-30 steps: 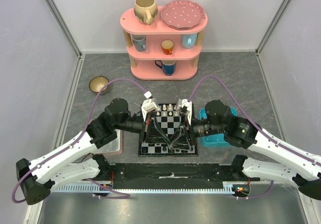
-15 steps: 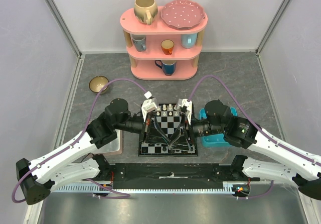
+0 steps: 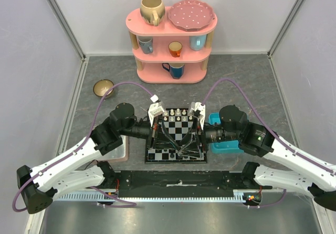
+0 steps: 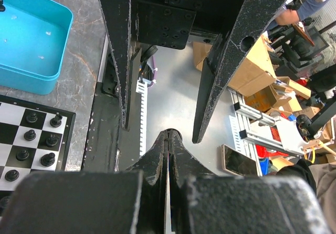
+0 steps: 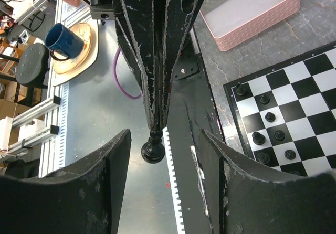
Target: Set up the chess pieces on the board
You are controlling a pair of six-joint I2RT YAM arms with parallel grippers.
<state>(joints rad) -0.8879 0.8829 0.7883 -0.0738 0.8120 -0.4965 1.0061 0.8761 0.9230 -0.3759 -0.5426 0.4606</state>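
Black piece [image 5: 153,149] clear between right fingers [image 5: 100,187]

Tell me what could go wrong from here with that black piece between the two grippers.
1. The left gripper pinches the black piece only by its top; it could slip and drop off the board.
2. The right gripper stands open around it; either arm pulling away crooked could knock it loose or topple the standing black pieces.
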